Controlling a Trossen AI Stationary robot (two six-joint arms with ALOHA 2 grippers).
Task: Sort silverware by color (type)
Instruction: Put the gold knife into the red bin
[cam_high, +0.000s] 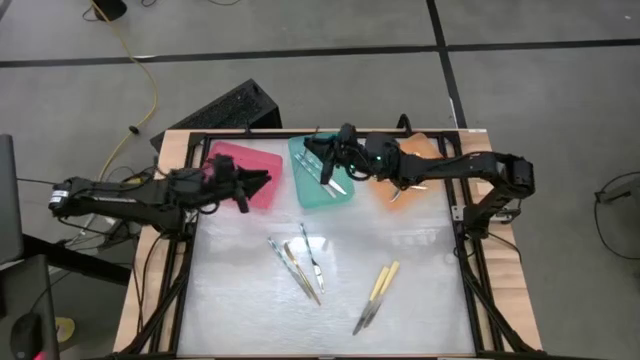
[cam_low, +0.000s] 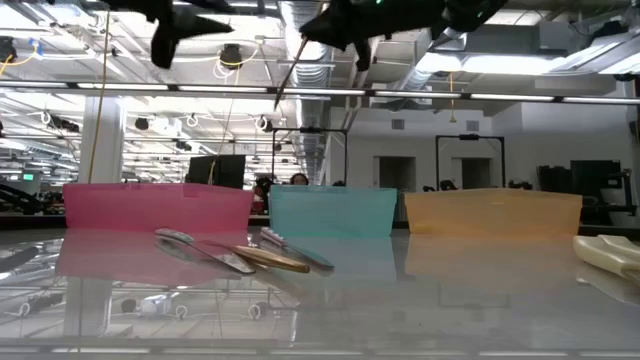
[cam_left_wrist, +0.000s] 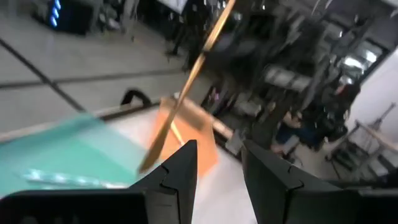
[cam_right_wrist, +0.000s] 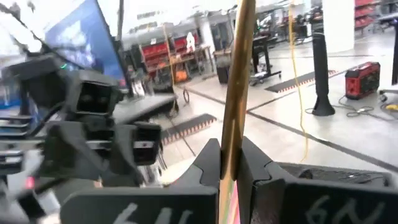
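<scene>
My right gripper (cam_high: 324, 160) is over the teal tray (cam_high: 312, 196), shut on an orange-tan utensil (cam_left_wrist: 186, 81) that is raised above the trays. The utensil shows as a thin slanting line (cam_low: 290, 72) in the low view. My left gripper (cam_high: 262, 183) is open over the pink tray (cam_high: 250, 160), facing the utensil, and nothing lies between its fingers (cam_left_wrist: 183, 168). A few utensils (cam_high: 332, 180) lie in the teal tray. More silverware (cam_high: 300, 265) lies flat on the table's middle, and a pale yellow pair (cam_high: 378, 290) lies to its right. My right gripper pinches the utensil's orange-tan handle (cam_right_wrist: 236, 118) between its two fingers. The fingers come level from the table's right side and lie across the handle. The utensil is lifted clear, and its free end (cam_low: 280, 95) slants down below the gripper.
The pink tray (cam_low: 150, 205), teal tray (cam_low: 335, 210) and orange tray (cam_low: 490, 210) stand in a row along the far edge. My right arm covers much of the orange tray (cam_high: 425, 145). A black frame (cam_high: 470, 260) borders the table.
</scene>
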